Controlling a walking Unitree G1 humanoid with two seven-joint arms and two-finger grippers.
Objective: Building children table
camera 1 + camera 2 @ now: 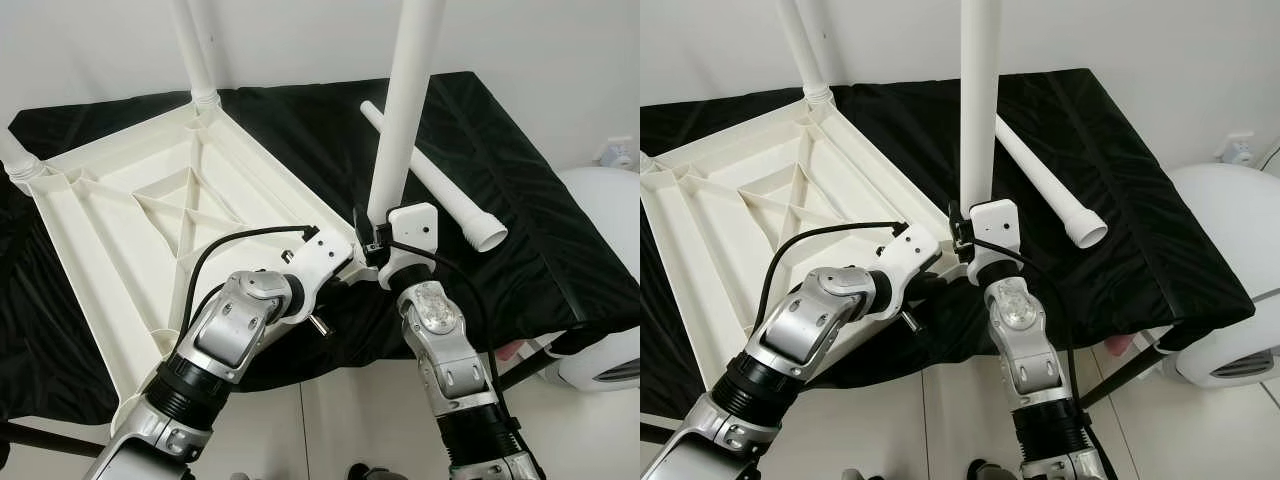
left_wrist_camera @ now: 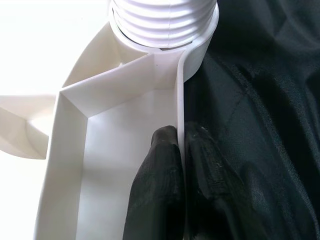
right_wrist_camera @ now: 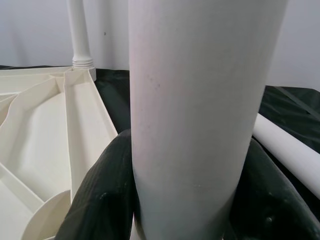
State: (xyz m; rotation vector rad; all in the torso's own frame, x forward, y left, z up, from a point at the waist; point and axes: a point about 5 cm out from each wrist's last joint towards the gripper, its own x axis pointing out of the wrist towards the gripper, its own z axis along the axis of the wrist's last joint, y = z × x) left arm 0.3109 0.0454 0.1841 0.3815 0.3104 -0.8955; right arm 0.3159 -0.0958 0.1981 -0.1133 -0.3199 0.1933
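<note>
A table leg (image 1: 405, 110) is being held upright in the right gripper (image 1: 378, 243) at the corner socket, seemingly being screwed in; the inverted table frame's (image 1: 150, 215) rim is being pinched by the left gripper (image 2: 181, 165). Further turning is probably being called for.

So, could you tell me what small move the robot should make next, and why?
Probably twist the upright table leg further into its corner socket. The right gripper is clamped round it, its thread looks only partly seated, and the left gripper pinches the tabletop's rim to steady it.
</note>
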